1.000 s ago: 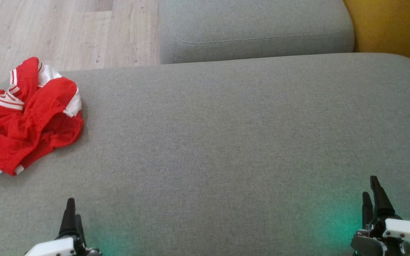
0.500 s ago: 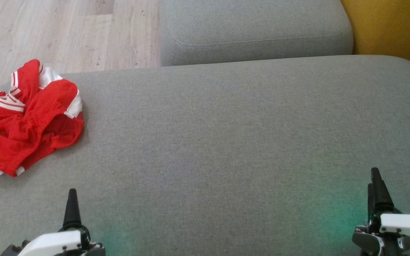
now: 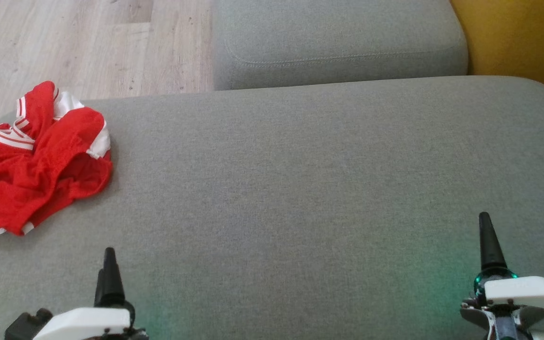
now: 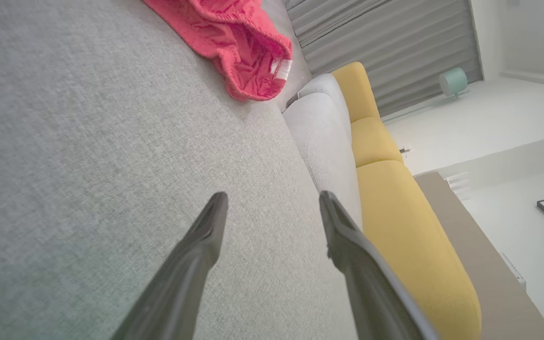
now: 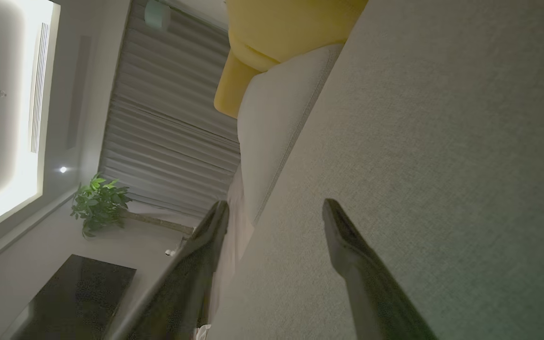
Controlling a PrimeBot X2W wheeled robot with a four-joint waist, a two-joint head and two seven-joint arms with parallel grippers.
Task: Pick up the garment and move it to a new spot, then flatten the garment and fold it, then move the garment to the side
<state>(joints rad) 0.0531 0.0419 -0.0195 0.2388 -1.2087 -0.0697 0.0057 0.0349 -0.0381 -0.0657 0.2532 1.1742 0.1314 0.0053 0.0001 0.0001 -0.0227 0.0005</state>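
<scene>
1. The left hand (image 4: 272, 199) is spread and empty. The crumpled red garment (image 4: 241, 45) lies ahead of it and to its left, well apart, on the grey cushion (image 3: 300, 179).
2. The right hand (image 5: 272, 207) is spread too, far across from the garment.
3. Risk: the heap sits by the cushion's edge, so a shallow pinch may snag one layer or nudge it onto the floor (image 3: 88, 42).

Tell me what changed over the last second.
Both hands crept forward over the grey fabric sofa cushion: the left hand drifting slightly rightward, the right hand slightly leftward. Nothing grasped. The crumpled red-and-white mesh garment stayed put at the cushion's left edge.
</scene>
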